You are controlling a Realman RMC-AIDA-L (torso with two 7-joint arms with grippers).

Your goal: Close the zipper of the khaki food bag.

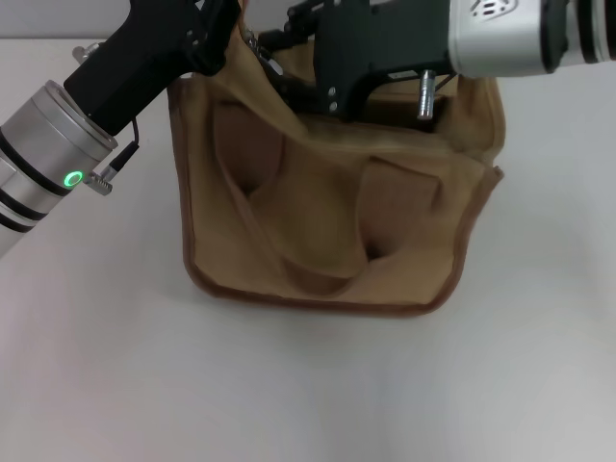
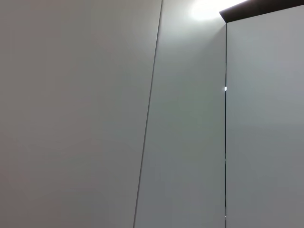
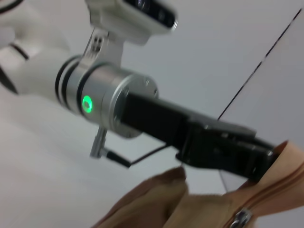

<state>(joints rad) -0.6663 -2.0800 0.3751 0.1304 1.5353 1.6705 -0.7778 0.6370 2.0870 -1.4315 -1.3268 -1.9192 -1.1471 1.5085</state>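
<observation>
Nearest the head camera, bare white desk (image 1: pixel 308 395), pale and smooth.

Farther in, at the middle of the desk, the khaki food bag (image 1: pixel 318 241): boxy tan canvas, darker brown piping along the near bottom edge and up the corners, near face slumped and creased. Across that near face, a wide matching strap handle (image 1: pixel 289 260) hanging in a loop.

Beyond that, along the far top edge of the bag, both arms. On the left, the left end effector (image 1: pixel 217 34), black, on a silver wrist with a green ring light, pressed against the bag's raised top-left corner; from the right wrist view (image 3: pixel 228 152), black fingers closed on a fold of tan fabric at the bag's upper edge, fabric pulled upward there. On the right, the right end effector (image 1: pixel 289 48), black body on a silver-white wrist, reaching in from the right over the bag's top; fingertips hidden behind the body and the fabric, part open, but cannot tell whether holding anything.

Close under the left end effector in the right wrist view, the zipper (image 3: pixel 263 202) running along the tan top panel, with a small silver pull (image 3: pixel 241 218) at the picture's lower edge.

Farthest, in the left wrist view, only pale grey wall panels (image 2: pixel 95 114) with dark seams.
</observation>
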